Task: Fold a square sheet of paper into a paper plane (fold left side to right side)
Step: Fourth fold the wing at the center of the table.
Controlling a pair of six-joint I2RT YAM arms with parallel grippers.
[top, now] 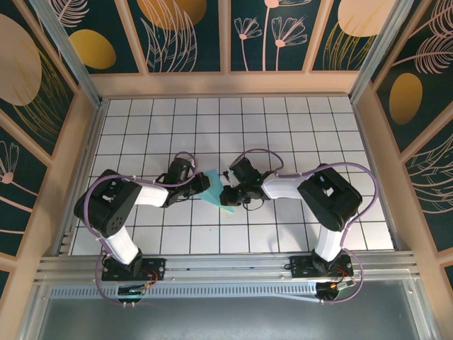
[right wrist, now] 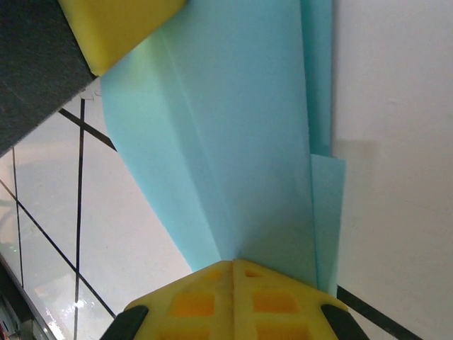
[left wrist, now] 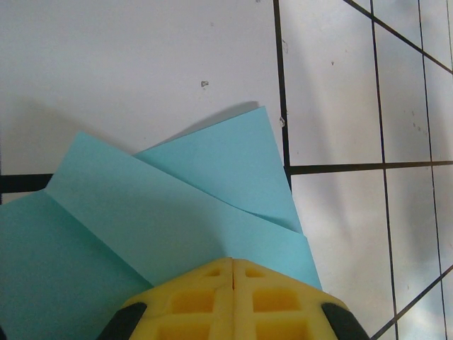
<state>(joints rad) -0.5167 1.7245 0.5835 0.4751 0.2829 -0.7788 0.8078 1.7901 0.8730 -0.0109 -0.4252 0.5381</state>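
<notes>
Bright, even light is falling on the white bench from above. In the left wrist view the blue paper is throwing a soft gray shadow along its top edge. In the right wrist view a shiny glare is showing on the tiles at the bottom left, and the right tool is looking a little blurry.
</notes>
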